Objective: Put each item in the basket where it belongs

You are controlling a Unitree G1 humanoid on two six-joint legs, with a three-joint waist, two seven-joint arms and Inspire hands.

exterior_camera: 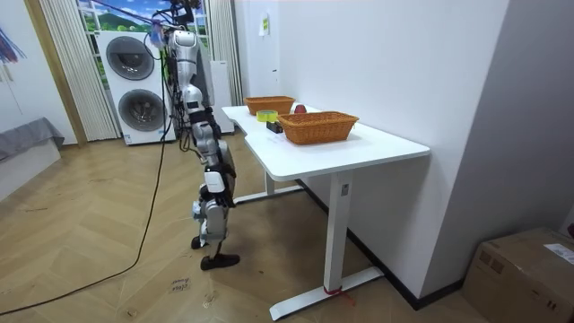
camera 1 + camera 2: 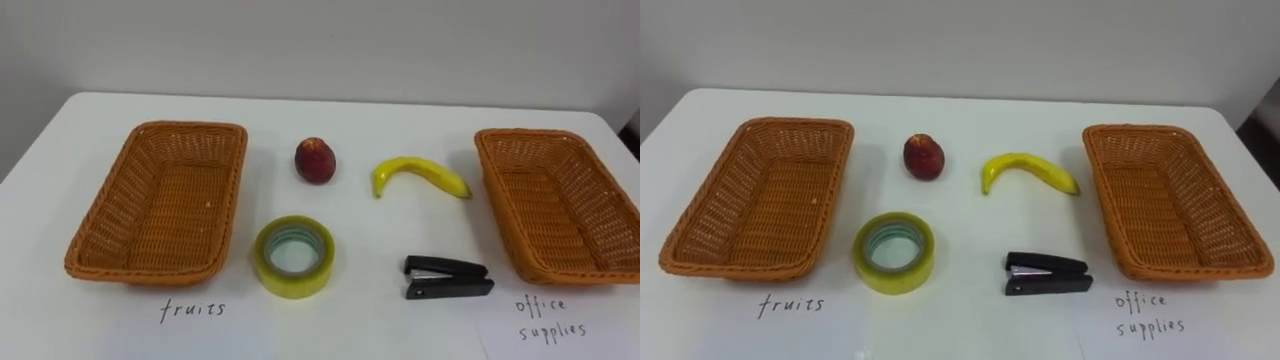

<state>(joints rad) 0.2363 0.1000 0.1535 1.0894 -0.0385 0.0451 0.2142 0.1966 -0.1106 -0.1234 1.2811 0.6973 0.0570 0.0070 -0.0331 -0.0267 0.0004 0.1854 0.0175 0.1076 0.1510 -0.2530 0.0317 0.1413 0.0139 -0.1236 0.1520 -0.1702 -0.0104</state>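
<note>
While both wicker baskets are sitting empty, the left basket (image 2: 165,200) and the right basket (image 2: 560,200) are flanking four loose items on the white surface (image 2: 400,110). A red fruit (image 2: 314,160) and a banana (image 2: 420,173) are lying at the back, with a yellowish tape roll (image 2: 325,262) and a black stapler (image 2: 447,277) nearer the front. The robot is standing at the surface's edge on a wooden floor (image 1: 90,233), with stacked washing machines (image 1: 134,81) behind it. Its arms are hanging low; how its hands (image 1: 213,144) are set cannot be told.
</note>
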